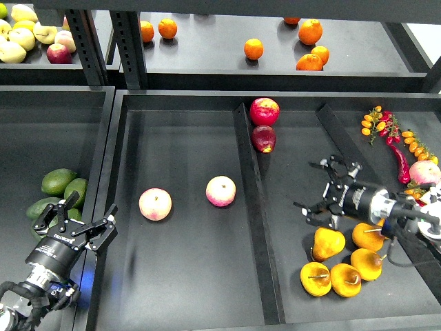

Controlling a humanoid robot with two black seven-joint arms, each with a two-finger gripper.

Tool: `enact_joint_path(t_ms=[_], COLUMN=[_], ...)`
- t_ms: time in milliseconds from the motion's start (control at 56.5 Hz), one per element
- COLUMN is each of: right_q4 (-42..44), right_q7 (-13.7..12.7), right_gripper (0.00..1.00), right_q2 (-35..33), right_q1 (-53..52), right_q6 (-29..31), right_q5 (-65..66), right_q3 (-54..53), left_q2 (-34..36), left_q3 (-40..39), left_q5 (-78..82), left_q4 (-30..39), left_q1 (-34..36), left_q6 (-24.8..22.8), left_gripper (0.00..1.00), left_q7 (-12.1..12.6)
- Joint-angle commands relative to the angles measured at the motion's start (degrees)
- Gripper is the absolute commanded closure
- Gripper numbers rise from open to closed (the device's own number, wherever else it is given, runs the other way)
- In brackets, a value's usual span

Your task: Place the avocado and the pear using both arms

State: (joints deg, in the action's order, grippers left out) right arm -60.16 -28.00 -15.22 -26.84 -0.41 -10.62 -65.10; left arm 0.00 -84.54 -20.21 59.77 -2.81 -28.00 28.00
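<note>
Several dark green avocados (pixel 58 181) lie in the left bin. My left gripper (pixel 81 215) is open and empty, right beside them at their right, above the bin's edge. Several yellow-orange pears (pixel 329 243) with brown stems lie in a cluster at the front of the right compartment. My right gripper (pixel 319 188) is open and empty, just above and behind the nearest pear, not touching it.
Two pink-white peaches (pixel 155 204) (pixel 220 191) lie in the middle tray. Two red apples (pixel 264 110) sit by the divider (pixel 251 200). Cherry tomatoes (pixel 375 123), a red chili (pixel 400 162) and another peach (pixel 424 172) are at the right. Oranges (pixel 310 31) and pale apples (pixel 24 34) are on the back shelf.
</note>
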Motion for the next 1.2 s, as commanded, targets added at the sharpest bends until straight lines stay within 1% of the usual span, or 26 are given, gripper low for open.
enact_joint_path(t_ms=[0, 53, 213, 390, 407, 461, 478, 549, 744, 921, 974, 1027, 1116, 1187], right_q4=[2.41, 3.81, 6.98, 7.6, 7.6, 7.07, 6.81, 4.7, -3.21, -13.31, -15.34, -15.43, -15.25, -15.17], right_q7=[0.0, 0.0, 0.0, 0.0, 0.3, 2.94, 3.82, 5.84, 8.04, 8.31, 8.31, 8.31, 8.31, 8.66], right_gripper=[0.01, 0.01, 0.01, 0.01, 0.01, 0.01, 0.01, 0.01, 0.01, 0.01, 0.01, 0.01, 0.01, 0.01], right_q2=[6.17, 9.93, 15.04, 15.22, 15.22, 15.22, 15.22, 15.22, 15.22, 15.22, 15.22, 15.22, 15.22, 15.22], right_q1=[0.03, 0.03, 0.65, 4.6, 4.95, 7.23, 8.2, 11.19, 18.13, 25.43, 29.1, 30.44, 33.16, 35.01], right_q6=[1.11, 2.77, 6.56, 10.16, 10.42, 11.39, 11.65, 12.01, 12.1, 12.1, 12.27, 12.88, 16.13, 17.37], right_q5=[0.25, 0.77, 1.39, 1.65, 1.65, 1.65, 1.65, 1.65, 1.22, -0.45, -0.63, -0.72, -0.81, -1.42], right_q3=[-4.77, -6.26, -6.44, -6.62, -6.62, -6.96, -7.23, -7.93, -8.02, -7.85, -7.41, -7.67, -8.02, -8.11], left_q2=[0.0, 0.0, 0.0, 0.0, 0.0, 0.0, 0.0, 0.0, 0.0, 0.0, 0.0, 0.0, 0.0, 0.0], left_q3=[-0.01, -0.01, 0.16, 0.25, 0.25, 0.25, 0.25, 0.16, -0.01, -0.36, -0.8, -1.07, -1.24, -1.24], left_q5=[0.0, 0.0, -0.09, -0.09, -0.09, -0.09, -0.09, -0.09, -0.09, -0.09, -0.09, -0.09, -0.09, -0.09], left_q4=[-0.1, -0.01, 0.25, 0.34, 0.34, 0.34, 0.34, 0.78, 2.45, 3.94, 5.6, 6.49, 7.72, 8.08], left_q1=[0.09, 0.09, 0.27, 0.71, 0.71, 0.79, 0.79, 0.79, 0.79, 0.27, 0.09, -0.35, -1.23, -1.93], left_q6=[0.0, 0.0, 0.0, 0.0, 0.0, 0.0, 0.0, 0.0, 0.0, 0.0, 0.0, 0.0, 0.0, 0.0], left_gripper=[0.01, 0.01, 0.01, 0.01, 0.01, 0.01, 0.01, 0.01, 0.01, 0.01, 0.01, 0.01, 0.01, 0.01], left_q7=[0.0, 0.0, 0.0, 0.0, 0.0, 0.0, 0.0, 0.0, 0.0, 0.0, 0.0, 0.0, 0.0, 0.0])
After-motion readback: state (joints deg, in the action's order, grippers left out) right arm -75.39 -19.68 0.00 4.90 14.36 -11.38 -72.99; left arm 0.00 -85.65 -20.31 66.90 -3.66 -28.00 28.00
